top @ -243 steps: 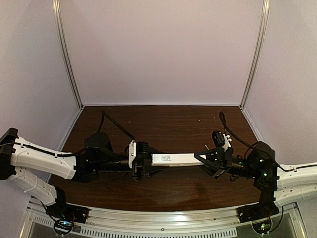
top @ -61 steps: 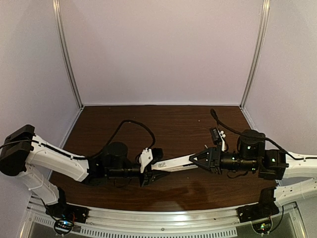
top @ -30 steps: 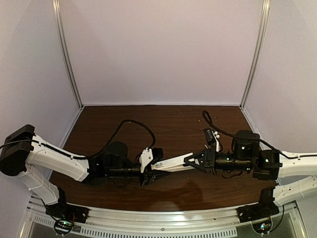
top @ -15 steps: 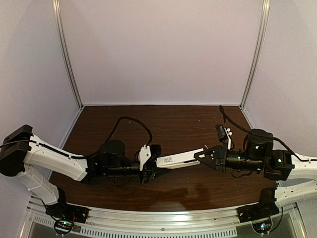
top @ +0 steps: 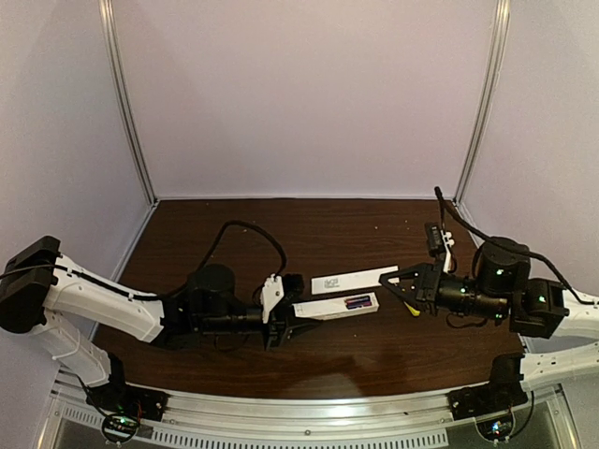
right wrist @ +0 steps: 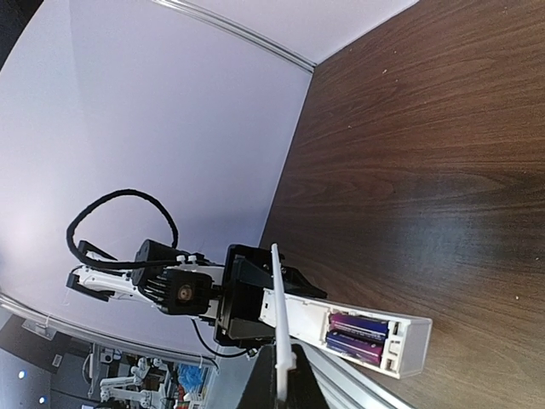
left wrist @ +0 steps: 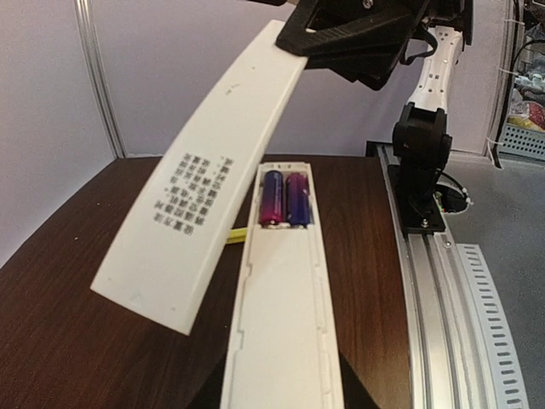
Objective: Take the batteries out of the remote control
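Left tool (top: 288, 316) clamps one end of the remote control (top: 339, 306) over the middle of the tabletop (top: 309, 234), nearer its near edge. Both batteries (left wrist: 285, 198) sit side by side in the open other end. Closed, the right tool (top: 404, 285) pinches the white cover (top: 354, 279) just beside the remote.

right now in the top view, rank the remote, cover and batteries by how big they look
1. remote and cover: about the same length, too close to rank
2. batteries: by far the smallest, sitting in the remote's open end
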`<state>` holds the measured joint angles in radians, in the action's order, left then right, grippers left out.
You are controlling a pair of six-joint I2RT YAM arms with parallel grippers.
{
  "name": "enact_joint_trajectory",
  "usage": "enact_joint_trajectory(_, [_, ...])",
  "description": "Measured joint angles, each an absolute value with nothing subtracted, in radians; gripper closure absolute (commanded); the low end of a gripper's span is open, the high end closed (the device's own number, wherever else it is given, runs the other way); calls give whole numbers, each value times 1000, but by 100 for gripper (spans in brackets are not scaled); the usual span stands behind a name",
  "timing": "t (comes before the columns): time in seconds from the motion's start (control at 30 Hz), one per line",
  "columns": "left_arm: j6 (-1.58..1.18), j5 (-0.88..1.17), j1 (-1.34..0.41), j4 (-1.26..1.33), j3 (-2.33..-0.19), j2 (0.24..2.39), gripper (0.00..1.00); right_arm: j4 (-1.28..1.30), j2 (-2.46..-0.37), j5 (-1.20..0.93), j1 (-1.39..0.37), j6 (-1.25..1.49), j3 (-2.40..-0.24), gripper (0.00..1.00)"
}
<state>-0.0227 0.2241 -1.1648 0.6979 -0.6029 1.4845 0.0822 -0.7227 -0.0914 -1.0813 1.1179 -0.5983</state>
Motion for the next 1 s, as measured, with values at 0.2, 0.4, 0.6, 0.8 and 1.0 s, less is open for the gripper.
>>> enact_joint_trajectory(0.2, [-23,224,-1165,698,-602,1484,100,175,-714,6,-1081,1063,-672,100])
enact_joint_trajectory(0.4, [-23,224,-1165,699,-602,1479,100,313,-691,184,-1080,989,-750,100])
enact_joint_trajectory(0.6, [-23,224,-1165,699,-602,1479,100,461,-689,392,-1078,918,-808,100])
enact_joint_trajectory(0.8, [-23,224,-1165,699,-602,1479,100,606,-761,597,-1065,863,-874,100])
enact_joint_trajectory(1.0, [-23,225,-1165,699,-602,1479,100,717,-894,728,-1004,820,-933,100])
